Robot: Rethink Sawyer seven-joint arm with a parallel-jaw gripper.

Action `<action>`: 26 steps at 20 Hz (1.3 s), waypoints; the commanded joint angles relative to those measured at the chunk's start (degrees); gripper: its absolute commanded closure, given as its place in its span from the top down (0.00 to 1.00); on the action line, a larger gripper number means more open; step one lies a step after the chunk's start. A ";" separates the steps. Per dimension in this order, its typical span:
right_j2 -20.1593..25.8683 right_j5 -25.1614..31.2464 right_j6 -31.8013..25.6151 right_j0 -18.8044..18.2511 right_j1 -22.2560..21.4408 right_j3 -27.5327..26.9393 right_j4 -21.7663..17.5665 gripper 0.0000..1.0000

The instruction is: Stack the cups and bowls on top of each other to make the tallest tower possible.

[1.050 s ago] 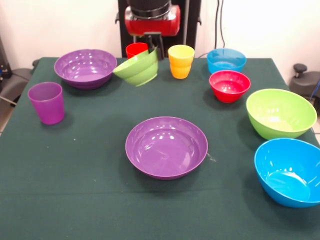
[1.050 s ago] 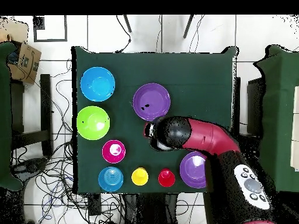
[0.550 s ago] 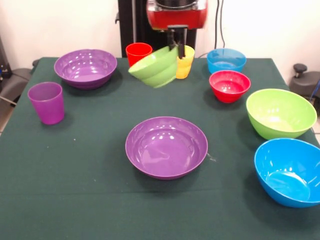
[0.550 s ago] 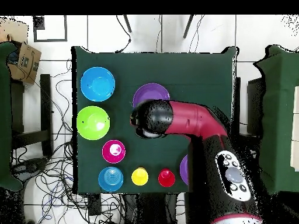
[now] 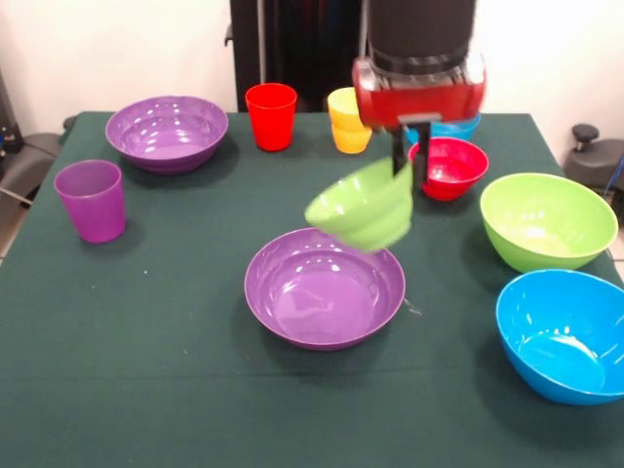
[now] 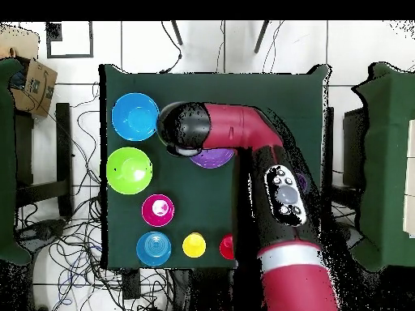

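Gripper [image 5: 408, 161] clamped on rim of small green bowl [image 5: 363, 207], held tilted in the air just above right rim of central purple bowl [image 5: 325, 286], apparently not touching it, though blurred. Around that purple bowl: red bowl [image 5: 448, 167] beyond, lime green bowl [image 5: 548, 221] and blue bowl [image 5: 564, 334] right, purple cup [image 5: 91, 200] left, second purple bowl [image 5: 167, 132], red cup [image 5: 271, 116], yellow-orange cup [image 5: 344, 121] behind. Overhead, arm [image 6: 243, 138] masking most of the centre.
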 commanded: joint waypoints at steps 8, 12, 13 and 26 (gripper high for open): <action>1.37 -6.95 3.31 1.17 16.34 -12.90 -1.44 0.00; 1.95 -12.23 2.49 -0.18 18.00 -10.41 -2.29 0.00; 2.16 -13.06 2.04 -0.63 18.26 -9.87 -2.38 0.00; 2.83 -11.39 1.77 -2.11 14.52 -5.42 -1.03 0.00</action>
